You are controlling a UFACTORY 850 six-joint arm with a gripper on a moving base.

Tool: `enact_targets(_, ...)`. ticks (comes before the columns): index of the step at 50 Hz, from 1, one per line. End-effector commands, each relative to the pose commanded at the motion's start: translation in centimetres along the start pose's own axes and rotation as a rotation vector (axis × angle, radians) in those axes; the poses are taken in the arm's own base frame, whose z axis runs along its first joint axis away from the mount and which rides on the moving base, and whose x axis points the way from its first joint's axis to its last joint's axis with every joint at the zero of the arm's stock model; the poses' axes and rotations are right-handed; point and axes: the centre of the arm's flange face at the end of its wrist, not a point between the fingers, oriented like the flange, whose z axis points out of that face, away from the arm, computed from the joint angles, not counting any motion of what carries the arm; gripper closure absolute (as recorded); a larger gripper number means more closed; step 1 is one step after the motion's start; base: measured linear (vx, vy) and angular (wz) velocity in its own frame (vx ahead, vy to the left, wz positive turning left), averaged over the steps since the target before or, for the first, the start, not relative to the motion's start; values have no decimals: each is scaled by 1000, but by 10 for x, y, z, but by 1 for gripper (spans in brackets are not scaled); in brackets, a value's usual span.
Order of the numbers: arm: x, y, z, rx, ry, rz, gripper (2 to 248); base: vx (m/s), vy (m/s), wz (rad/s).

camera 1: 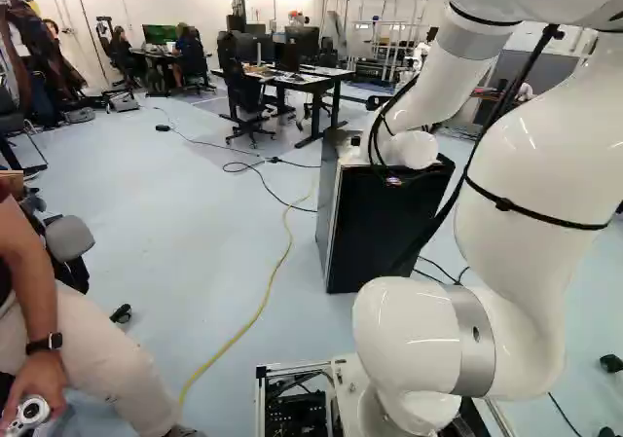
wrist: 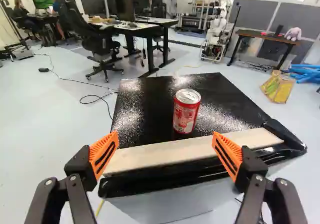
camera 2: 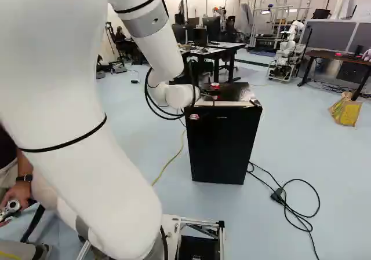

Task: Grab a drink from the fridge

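In the right base view my gripper (camera 2: pixel 205 94) is small and partly hidden by the wrist, at the top of the black fridge (camera 2: pixel 223 144). The wrist view shows the gripper (wrist: pixel 165 153) with its orange-padded fingers wide apart and nothing between them. A red can with a silver lid (wrist: pixel 185 112) stands upright on the fridge's black top (wrist: pixel 145 97), ahead of the fingers and slightly to one side of their middle. A pale strip (wrist: pixel 165 154) runs along the near top edge. The fridge door looks closed; its inside is hidden.
A yellow cable (camera 1: pixel 263 296) runs along the floor beside the fridge; black cables (camera 2: pixel 290 208) lie on its other side. Desks and chairs (wrist: pixel 102 44) stand beyond, with another robot (wrist: pixel 217 29) farther back. A seated person (camera 1: pixel 68 340) is close at the left of the left base view.
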Motion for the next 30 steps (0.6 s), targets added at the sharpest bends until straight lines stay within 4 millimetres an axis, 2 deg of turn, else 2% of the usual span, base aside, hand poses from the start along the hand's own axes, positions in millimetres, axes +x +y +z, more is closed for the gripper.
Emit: enact_targets(30, -17, 15, 39, -49, -12, 47, 3, 0, 0, 0)
